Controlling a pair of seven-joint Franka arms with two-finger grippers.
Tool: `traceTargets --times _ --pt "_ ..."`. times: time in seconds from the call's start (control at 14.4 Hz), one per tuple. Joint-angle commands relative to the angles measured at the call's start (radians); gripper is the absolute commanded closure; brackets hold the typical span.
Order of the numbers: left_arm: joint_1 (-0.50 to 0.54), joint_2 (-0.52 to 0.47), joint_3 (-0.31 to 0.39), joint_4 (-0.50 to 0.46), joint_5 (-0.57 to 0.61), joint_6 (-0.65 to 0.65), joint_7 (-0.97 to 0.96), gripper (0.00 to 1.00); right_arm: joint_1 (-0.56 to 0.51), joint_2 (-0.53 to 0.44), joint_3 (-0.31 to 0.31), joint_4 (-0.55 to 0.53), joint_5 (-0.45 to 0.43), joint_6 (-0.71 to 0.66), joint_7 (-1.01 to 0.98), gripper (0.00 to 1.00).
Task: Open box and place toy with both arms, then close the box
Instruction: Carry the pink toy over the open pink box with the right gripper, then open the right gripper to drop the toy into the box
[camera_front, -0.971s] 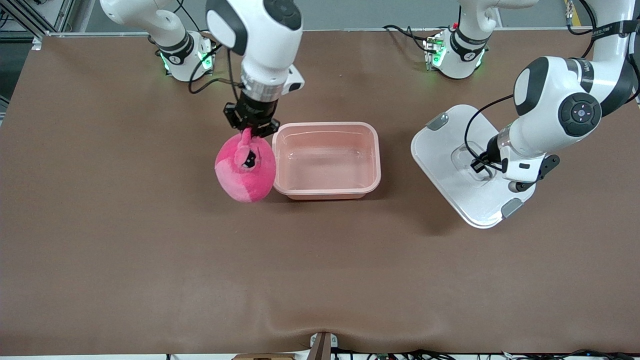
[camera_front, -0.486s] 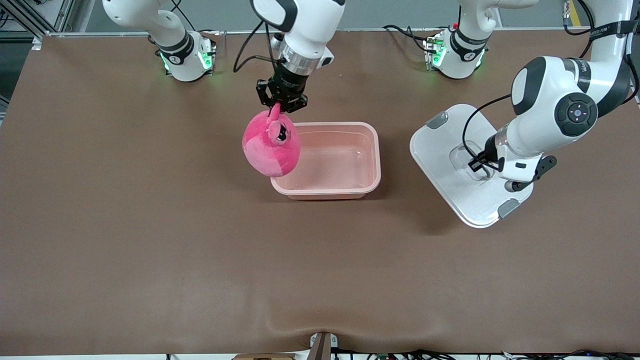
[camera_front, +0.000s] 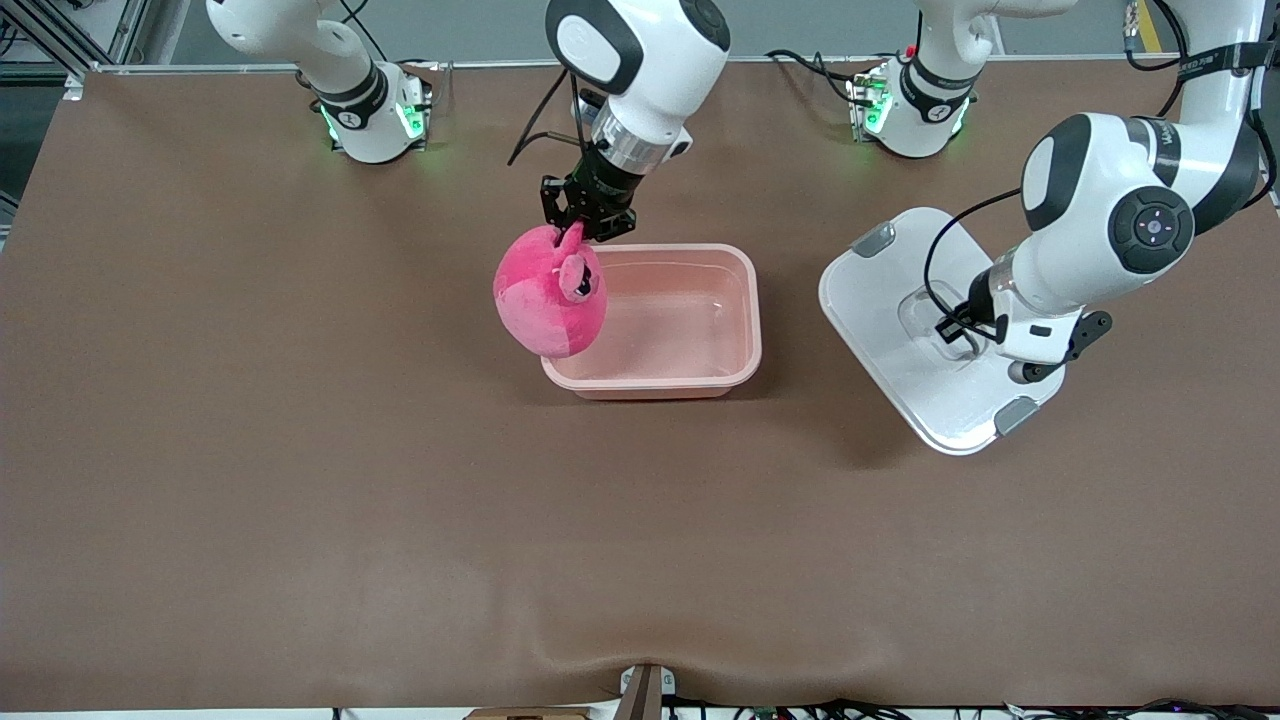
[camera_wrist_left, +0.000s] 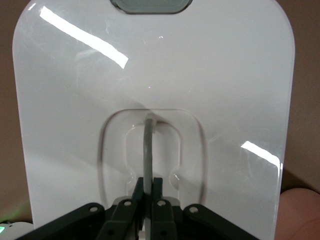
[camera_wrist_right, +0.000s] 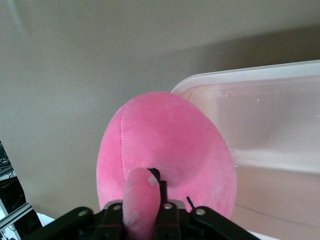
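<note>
Right tool pinches a tuft of the round bright pink plush toy, hanging over the open translucent pink box base's rim, apparently clear of it. Left tool, closed, grips the white lid's grey recessed handle; lid held above brown worktop beside base.

Table: covered in a brown mat, lightly rippled at its near edge. Grey floor above. Even overhead lighting.

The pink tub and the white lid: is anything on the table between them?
No. In the front view only bare brown table lies between the pink tub and the white lid, which the left gripper grips by its handle.
</note>
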Motion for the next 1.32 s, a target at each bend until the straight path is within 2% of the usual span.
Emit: traceTargets --times 0.0,0.28,0.55,0.76,1.25 --pt "0.007 -0.019 -0.004 -0.015 -0.017 0.006 0.019 1.0 0.02 0.024 -0.013 0.044 -0.016 -0.049 -0.001 0.0" --pt "0.007 -0.018 -0.004 -0.015 -0.017 0.006 0.019 1.0 0.012 0.022 -0.013 0.117 -0.009 -0.106 0.029 0.0" --pt "0.007 -0.018 -0.004 -0.015 -0.019 0.006 0.019 1.0 0.007 0.022 -0.016 0.205 0.056 -0.139 0.122 0.0" --pt "0.007 -0.018 -0.004 -0.015 -0.02 0.004 0.019 1.0 -0.003 0.016 -0.019 0.223 0.077 -0.155 0.182 0.0" --pt "0.007 -0.012 -0.004 -0.012 -0.037 0.004 0.019 1.0 -0.204 -0.004 -0.019 0.243 0.115 -0.173 0.186 0.0"
